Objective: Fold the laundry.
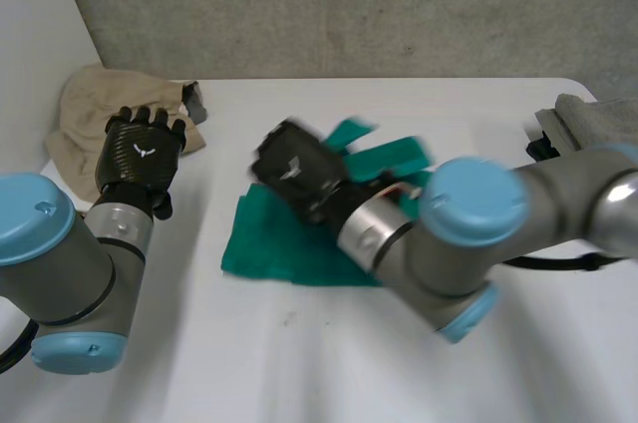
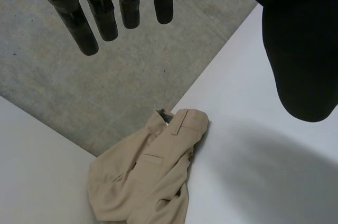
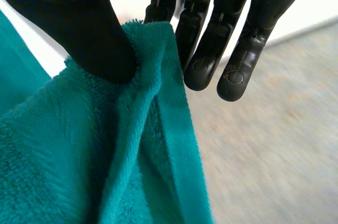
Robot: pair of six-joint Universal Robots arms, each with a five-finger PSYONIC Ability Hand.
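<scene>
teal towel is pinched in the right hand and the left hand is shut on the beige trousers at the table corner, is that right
Not quite. The left hand is open, fingers straight and holding nothing, apart from the beige trousers at the table corner, as the left wrist view shows. The right hand does pinch the teal towel.

White table (image 1: 299,363) bears teal towel (image 1: 269,243), beige trousers (image 1: 85,114).

towel (image 1: 279,243) — partly hidden, grey cloth (image 1: 588,116) — cut off
</scene>
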